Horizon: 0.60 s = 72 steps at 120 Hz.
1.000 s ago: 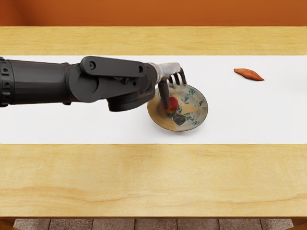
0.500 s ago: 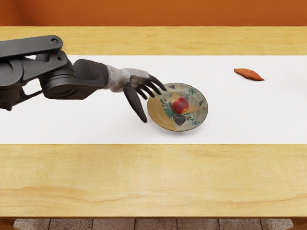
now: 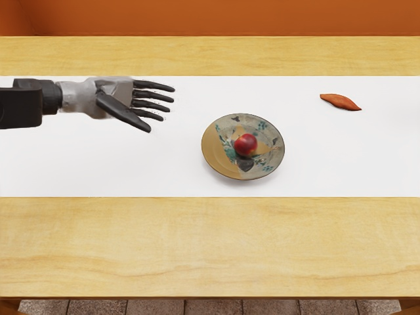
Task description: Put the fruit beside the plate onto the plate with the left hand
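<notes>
1 fruit on plate | left hand well apart, spread

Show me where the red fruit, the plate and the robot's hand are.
red fruit [image 3: 246, 144], head view, its middle.
plate [image 3: 211, 152], head view, bare left rim.
left hand [image 3: 121, 100], head view, middle of the palm.
</notes>
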Each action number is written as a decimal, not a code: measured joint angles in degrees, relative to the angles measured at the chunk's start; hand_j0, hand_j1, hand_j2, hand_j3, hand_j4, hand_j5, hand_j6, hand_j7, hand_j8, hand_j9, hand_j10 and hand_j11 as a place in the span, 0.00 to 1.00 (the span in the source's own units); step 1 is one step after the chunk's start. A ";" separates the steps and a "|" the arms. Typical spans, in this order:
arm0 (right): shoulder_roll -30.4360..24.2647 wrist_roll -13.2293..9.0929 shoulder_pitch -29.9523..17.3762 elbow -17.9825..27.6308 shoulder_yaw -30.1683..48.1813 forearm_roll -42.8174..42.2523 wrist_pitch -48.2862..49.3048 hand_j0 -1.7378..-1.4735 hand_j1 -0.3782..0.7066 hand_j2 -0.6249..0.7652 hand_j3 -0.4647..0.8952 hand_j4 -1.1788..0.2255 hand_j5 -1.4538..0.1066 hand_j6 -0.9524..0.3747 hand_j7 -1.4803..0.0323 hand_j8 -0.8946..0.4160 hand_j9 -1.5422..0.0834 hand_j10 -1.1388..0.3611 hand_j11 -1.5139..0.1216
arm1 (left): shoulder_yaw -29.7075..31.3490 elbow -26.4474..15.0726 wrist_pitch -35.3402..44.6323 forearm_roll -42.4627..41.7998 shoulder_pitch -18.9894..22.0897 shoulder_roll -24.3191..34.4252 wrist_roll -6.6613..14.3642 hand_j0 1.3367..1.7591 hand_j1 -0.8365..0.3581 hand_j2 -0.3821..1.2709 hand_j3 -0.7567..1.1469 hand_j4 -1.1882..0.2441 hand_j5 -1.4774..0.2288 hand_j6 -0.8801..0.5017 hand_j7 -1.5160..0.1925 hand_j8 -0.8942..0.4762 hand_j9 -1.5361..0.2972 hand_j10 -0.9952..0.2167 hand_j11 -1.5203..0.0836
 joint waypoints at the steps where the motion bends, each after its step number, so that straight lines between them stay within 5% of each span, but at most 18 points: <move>1: 0.00 0.00 0.00 0.00 0.00 0.00 0.00 0.30 0.06 0.45 0.34 0.82 0.91 0.70 0.96 0.66 0.93 0.74 0.91 | -0.03 0.30 -0.02 -0.21 0.27 0.01 0.00 0.76 0.74 0.26 0.40 0.66 0.68 0.46 0.70 0.47 0.66 0.62 0.75; 42: 0.00 0.00 0.00 0.00 0.00 0.00 0.00 0.30 0.06 0.45 0.34 0.82 0.91 0.70 0.96 0.66 0.93 0.74 0.91 | -1.63 15.39 -0.30 -4.55 5.13 1.24 0.06 0.76 0.74 0.26 0.40 0.66 0.68 0.46 0.70 0.47 0.66 0.62 0.75; 72: 0.00 0.00 -0.02 0.00 0.00 0.00 0.00 0.30 0.06 0.45 0.34 0.82 0.91 0.70 0.96 0.66 0.93 0.74 0.91 | -1.87 18.87 -0.31 -7.98 8.15 4.20 0.08 0.76 0.74 0.26 0.40 0.66 0.68 0.46 0.70 0.47 0.66 0.62 0.75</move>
